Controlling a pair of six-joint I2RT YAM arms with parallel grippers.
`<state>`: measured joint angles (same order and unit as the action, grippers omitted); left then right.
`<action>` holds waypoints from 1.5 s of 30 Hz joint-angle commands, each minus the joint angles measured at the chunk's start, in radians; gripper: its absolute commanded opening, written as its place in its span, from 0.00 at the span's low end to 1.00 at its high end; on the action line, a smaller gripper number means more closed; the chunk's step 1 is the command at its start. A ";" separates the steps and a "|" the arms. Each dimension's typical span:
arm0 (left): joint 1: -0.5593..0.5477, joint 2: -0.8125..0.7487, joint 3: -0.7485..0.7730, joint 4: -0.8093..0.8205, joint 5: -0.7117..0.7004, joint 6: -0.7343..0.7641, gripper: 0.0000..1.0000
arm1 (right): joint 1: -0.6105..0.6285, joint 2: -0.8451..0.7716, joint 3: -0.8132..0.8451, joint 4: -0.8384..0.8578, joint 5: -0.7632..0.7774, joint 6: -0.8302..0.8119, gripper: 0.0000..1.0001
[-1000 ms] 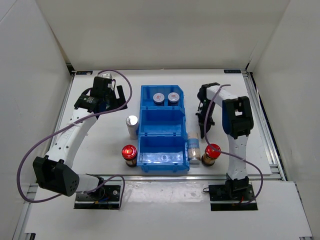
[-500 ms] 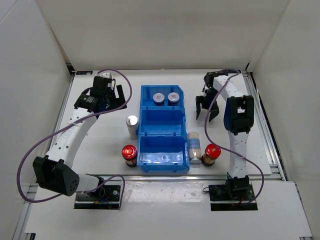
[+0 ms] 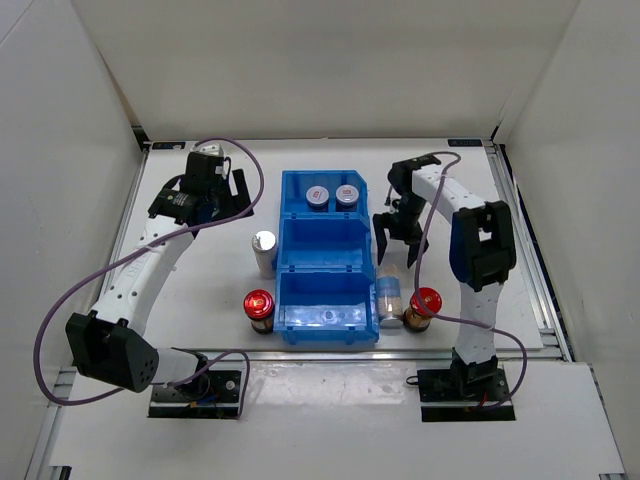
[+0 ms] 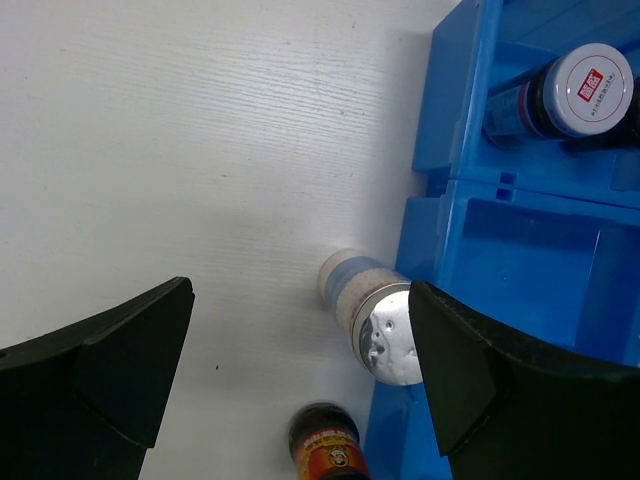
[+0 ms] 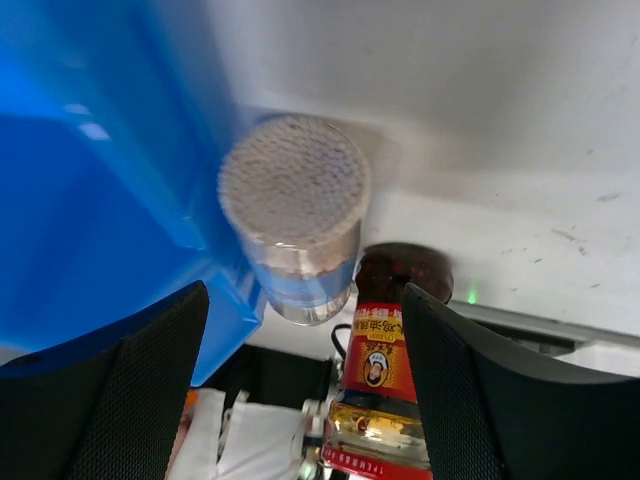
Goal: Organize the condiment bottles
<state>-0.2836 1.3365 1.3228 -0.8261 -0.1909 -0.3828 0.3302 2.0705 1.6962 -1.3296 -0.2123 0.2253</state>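
Two short grey-lidded bottles stand in the far compartment of the blue bin. One white-blue silver-capped bottle stands against the bin's left wall, with a brown red-capped bottle nearer. On the bin's right another white-blue bottle lies on its side and a red-capped one stands, touching or nearly so. My right gripper hangs open above and behind that pair, holding nothing. My left gripper is open and empty, far left of the bin.
The bin's middle and near compartments hold nothing. White walls close in the table on three sides. Metal rails run along the table's right edge. The arm bases and cables sit at the near edge.
My right gripper has opened. It swung back and away from the right-hand bottles, then came left toward the bin's right wall. The left arm and the bottles have stayed put.
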 commanded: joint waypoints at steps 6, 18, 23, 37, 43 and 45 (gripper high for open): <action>-0.005 -0.023 -0.010 0.022 0.010 -0.011 1.00 | 0.035 -0.044 -0.167 0.036 -0.009 0.026 0.81; -0.005 -0.023 -0.019 0.022 0.010 -0.011 1.00 | 0.044 -0.015 -0.274 0.102 -0.018 0.045 0.75; -0.005 -0.033 -0.019 0.022 0.010 -0.011 1.00 | 0.044 0.014 -0.283 0.113 0.025 0.055 0.50; -0.005 -0.042 -0.019 0.022 0.001 -0.011 1.00 | -0.085 0.305 0.272 -0.047 0.195 -0.021 0.09; -0.005 -0.042 -0.028 0.022 0.001 -0.011 1.00 | -0.174 0.503 0.667 -0.180 0.220 -0.008 0.39; -0.005 -0.042 -0.028 0.013 0.001 -0.011 1.00 | -0.186 0.568 0.816 -0.243 0.220 -0.007 0.59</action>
<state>-0.2836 1.3350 1.3006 -0.8150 -0.1909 -0.3874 0.1715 2.5492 2.3741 -1.4647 -0.0746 0.2230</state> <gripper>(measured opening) 0.992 0.594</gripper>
